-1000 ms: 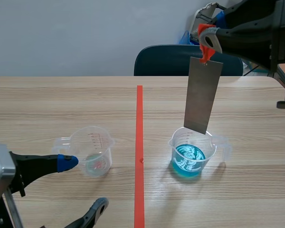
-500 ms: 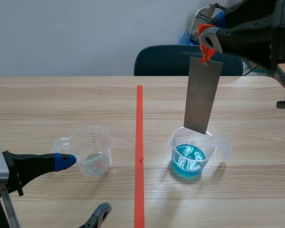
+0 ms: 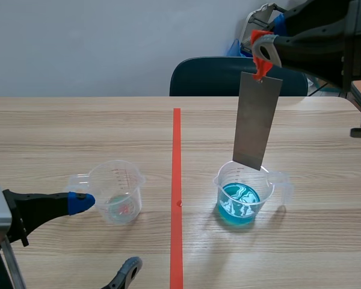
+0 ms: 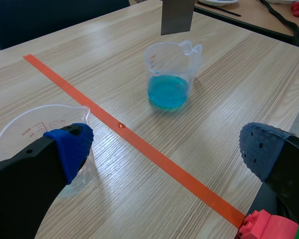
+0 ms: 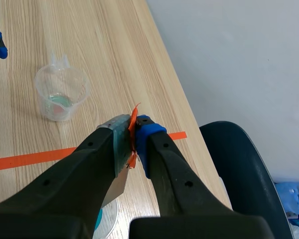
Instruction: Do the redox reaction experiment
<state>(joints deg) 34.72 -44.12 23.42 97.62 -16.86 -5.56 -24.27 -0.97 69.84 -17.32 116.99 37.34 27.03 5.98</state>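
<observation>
A grey metal plate (image 3: pixel 257 120) hangs by an orange-red tag (image 3: pixel 260 53) from my right gripper (image 3: pixel 262 48), which is shut on the tag. The plate's lower edge sits just above the rim of a clear beaker of blue liquid (image 3: pixel 243 195). From the right wrist view the tag (image 5: pixel 133 122) is pinched in the gripper (image 5: pixel 134 134), with the plate (image 5: pixel 114 186) below. An almost empty clear beaker (image 3: pixel 116 191) stands left of the tape line. My left gripper (image 3: pixel 106 233) is open; one fingertip (image 4: pixel 70 144) is beside that beaker (image 4: pixel 35 129), and the blue beaker (image 4: pixel 169 74) lies ahead.
An orange-red tape line (image 3: pixel 177 198) runs down the table's middle. A dark blue chair (image 3: pixel 228 77) stands behind the far edge. A red toy block (image 4: pixel 266 226) shows by my left gripper's right finger. Bare wood surrounds both beakers.
My left gripper has opened slightly wider, its upper fingertip now by the clear beaker's handle. The right arm and plate have held still.
</observation>
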